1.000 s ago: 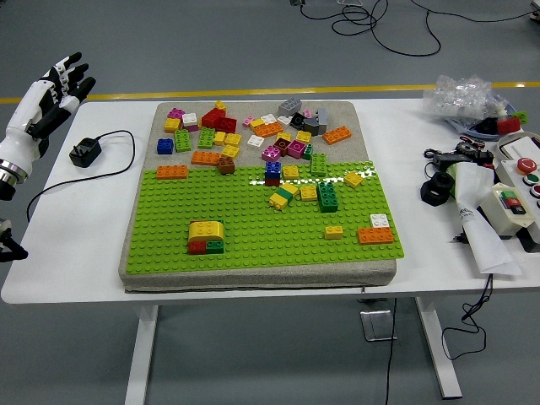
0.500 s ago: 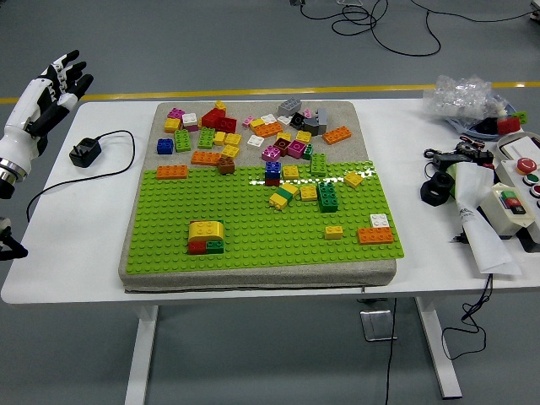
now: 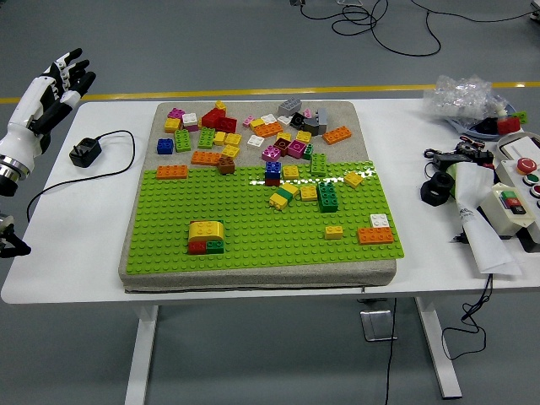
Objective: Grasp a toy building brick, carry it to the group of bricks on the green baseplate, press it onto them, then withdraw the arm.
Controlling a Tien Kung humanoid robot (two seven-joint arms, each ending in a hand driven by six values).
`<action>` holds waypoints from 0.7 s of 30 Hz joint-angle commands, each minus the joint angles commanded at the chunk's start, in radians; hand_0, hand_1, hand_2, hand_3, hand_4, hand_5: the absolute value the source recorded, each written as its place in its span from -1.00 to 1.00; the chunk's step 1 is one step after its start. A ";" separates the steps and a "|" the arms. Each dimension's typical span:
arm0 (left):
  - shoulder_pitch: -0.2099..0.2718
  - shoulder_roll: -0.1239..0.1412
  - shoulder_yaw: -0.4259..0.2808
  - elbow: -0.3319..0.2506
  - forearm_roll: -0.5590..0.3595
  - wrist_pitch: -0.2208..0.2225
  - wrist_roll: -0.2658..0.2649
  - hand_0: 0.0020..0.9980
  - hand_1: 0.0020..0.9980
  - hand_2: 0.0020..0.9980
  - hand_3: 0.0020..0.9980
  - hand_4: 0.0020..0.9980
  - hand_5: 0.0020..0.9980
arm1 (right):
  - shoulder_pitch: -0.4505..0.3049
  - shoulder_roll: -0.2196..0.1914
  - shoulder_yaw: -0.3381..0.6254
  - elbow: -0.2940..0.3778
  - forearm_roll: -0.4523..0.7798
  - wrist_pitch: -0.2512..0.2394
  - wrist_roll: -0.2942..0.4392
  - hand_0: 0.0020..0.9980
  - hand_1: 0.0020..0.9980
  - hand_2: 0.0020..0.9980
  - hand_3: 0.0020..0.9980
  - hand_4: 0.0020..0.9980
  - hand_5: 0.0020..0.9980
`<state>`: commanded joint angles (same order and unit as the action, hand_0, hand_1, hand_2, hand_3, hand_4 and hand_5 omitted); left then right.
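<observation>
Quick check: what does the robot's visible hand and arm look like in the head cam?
Only the left hand shows, at the picture's left edge: white shell panels over the back, black jointed fingers with white segments. A silver metal cuff rings the wrist, below a white forearm casing. No cables are visible on it. The right arm is out of view.

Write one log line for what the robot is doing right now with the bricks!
left hand: raised at left edge, fingers spread, holding nothing | loose bricks: untouched on grey mat | brick group: on green baseplate | right hand: unseen

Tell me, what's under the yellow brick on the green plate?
Under the yellow brick sit a red brick and a green brick, on the green baseplate. Anything behind them is hidden.
</observation>
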<state>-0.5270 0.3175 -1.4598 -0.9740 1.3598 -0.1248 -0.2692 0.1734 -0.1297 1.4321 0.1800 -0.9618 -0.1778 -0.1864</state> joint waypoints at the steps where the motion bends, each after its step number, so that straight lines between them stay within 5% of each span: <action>1: -0.001 0.000 0.001 0.002 -0.001 -0.001 0.001 1.00 0.92 0.89 0.95 0.72 0.59 | 0.002 -0.001 0.000 0.000 0.002 -0.002 0.000 0.60 0.43 0.51 0.41 0.79 0.09; 21: -0.011 -0.001 0.006 0.012 0.005 -0.007 0.000 1.00 0.92 0.88 0.94 0.71 0.59 | 0.007 0.000 0.001 0.000 0.010 0.005 0.004 0.60 0.43 0.51 0.41 0.79 0.08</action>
<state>-0.5382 0.3163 -1.4540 -0.9622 1.3650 -0.1321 -0.2691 0.1803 -0.1299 1.4327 0.1800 -0.9515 -0.1732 -0.1820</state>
